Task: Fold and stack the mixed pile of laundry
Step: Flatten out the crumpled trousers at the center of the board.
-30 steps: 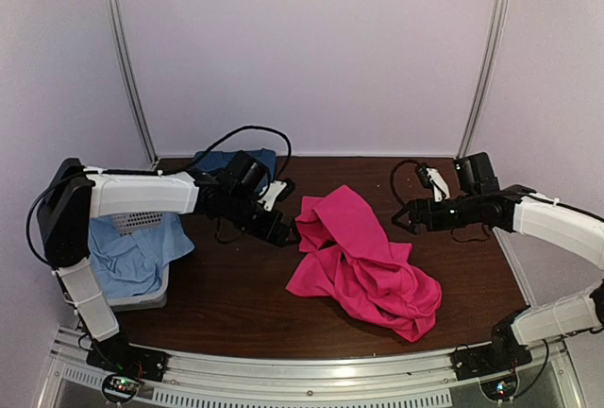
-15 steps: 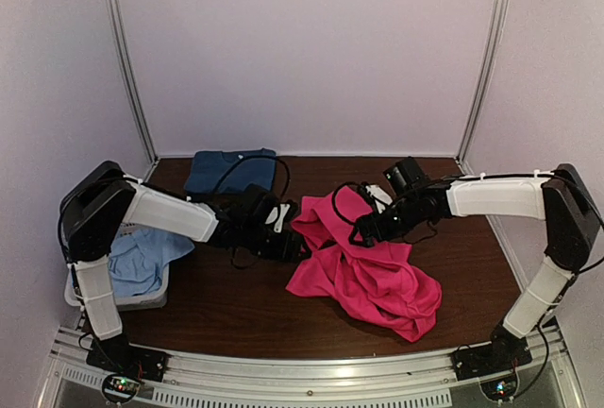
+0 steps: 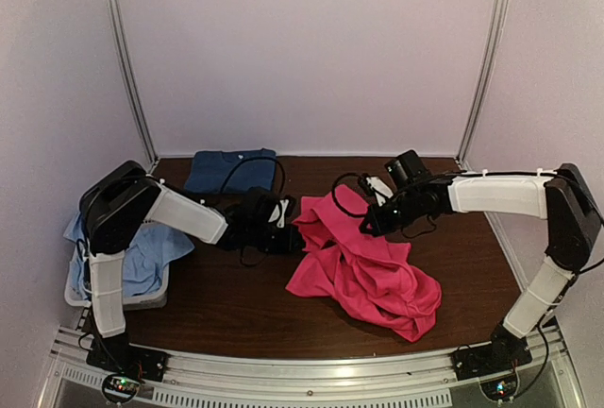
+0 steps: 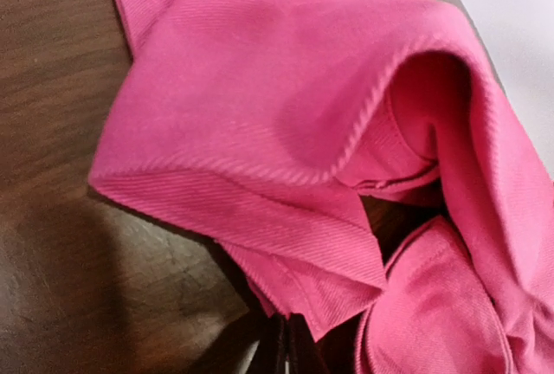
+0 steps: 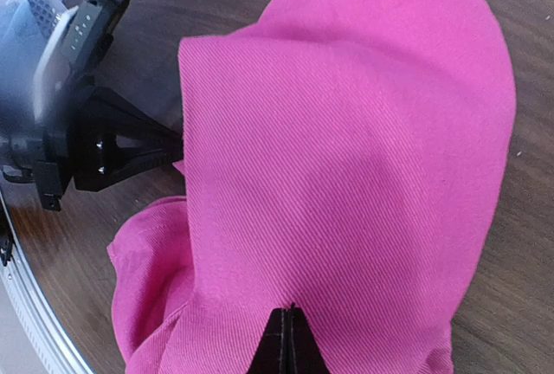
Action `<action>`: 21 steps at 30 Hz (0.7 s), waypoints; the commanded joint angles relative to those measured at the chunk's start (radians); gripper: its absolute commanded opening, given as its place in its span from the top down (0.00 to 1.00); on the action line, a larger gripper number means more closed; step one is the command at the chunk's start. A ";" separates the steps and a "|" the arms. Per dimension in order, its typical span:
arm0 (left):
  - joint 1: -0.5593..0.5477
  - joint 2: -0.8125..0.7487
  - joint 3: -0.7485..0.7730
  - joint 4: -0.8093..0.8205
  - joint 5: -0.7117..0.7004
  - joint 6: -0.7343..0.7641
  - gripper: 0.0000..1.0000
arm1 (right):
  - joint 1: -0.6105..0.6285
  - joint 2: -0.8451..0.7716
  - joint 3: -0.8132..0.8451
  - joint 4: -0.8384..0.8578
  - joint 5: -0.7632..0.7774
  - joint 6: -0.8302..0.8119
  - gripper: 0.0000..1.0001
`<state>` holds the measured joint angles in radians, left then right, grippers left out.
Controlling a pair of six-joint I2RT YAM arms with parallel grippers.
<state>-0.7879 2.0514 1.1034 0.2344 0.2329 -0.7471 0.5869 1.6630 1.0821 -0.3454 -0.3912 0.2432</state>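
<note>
pink shirt lies crumpled on the middle and right of the brown table in the top view, one flap reaching toward the back. left gripper meets that flap's left edge, and right gripper sits on its right edge. dark blue t-shirt lies flat at the back left, well apart from the pink shirt. light-blue cloth hangs over the white basket at the near left, partly behind the left arm.

left wrist view: the dark fingers are pressed together at the bottom edge, clamped on a folded corner of the pink shirt, whose ribbed hem curls above them over the wood.

right wrist view: the fingers are closed to a point against the smooth pink cloth; whether any fold is caught between them i cannot tell. the left gripper's black tips touch the shirt's left edge.
</note>
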 commanded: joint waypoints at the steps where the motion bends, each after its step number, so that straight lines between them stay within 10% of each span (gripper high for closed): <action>1: 0.059 -0.132 -0.051 0.057 -0.034 0.025 1.00 | -0.033 -0.121 0.048 0.030 0.057 0.014 1.00; 12: 0.105 -0.594 0.010 -0.369 -0.266 0.323 1.00 | -0.052 -0.184 0.143 0.043 0.105 0.013 1.00; 21: 0.115 -0.753 0.178 -0.568 -0.357 0.449 1.00 | -0.335 -0.439 0.028 0.049 0.183 0.056 1.00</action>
<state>-0.6834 1.3388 1.2156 -0.2539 -0.0940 -0.3866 0.3576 1.3155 1.1587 -0.3225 -0.2710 0.2741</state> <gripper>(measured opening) 0.006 0.005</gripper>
